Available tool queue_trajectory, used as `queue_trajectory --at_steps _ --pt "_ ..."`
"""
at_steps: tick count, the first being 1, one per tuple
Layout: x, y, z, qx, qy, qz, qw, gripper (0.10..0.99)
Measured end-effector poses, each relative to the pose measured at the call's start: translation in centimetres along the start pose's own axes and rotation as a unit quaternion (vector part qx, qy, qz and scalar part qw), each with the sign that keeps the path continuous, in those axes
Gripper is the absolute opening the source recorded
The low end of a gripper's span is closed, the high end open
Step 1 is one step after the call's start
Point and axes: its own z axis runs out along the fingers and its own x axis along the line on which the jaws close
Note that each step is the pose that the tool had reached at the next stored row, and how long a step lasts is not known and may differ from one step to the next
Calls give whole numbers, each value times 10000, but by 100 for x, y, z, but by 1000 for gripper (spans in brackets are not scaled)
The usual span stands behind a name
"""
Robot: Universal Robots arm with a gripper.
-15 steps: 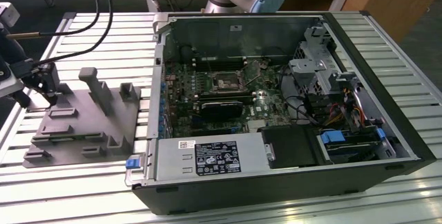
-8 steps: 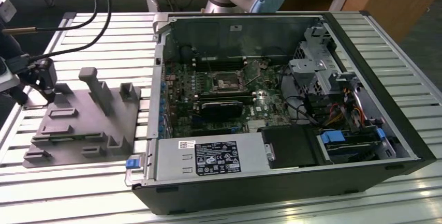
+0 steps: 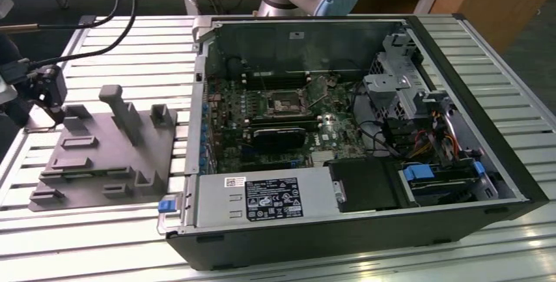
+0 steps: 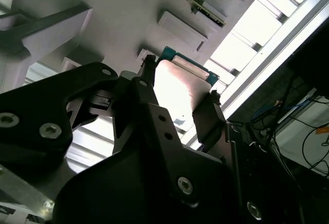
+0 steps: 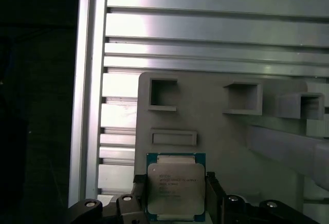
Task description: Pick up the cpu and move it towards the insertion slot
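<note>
One slatted metal table (image 3: pixel 113 41) carries an open computer case (image 3: pixel 347 246); beside it, toward the exterior view's left, lies a grey fixture plate (image 3: pixel 104 148); the gripper (image 5: pixel 176 198) hangs over that plate; the insertion slot (image 3: pixel 285 105) sits inside the case, well apart; the cpu (image 5: pixel 176 183) is pinched between the jaws by opposite edges.
</note>
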Motion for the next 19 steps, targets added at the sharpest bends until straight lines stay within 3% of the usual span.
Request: queue_trajectory --at_steps 19 --pt "0 6 -217 -1 -1 0 10000 541"
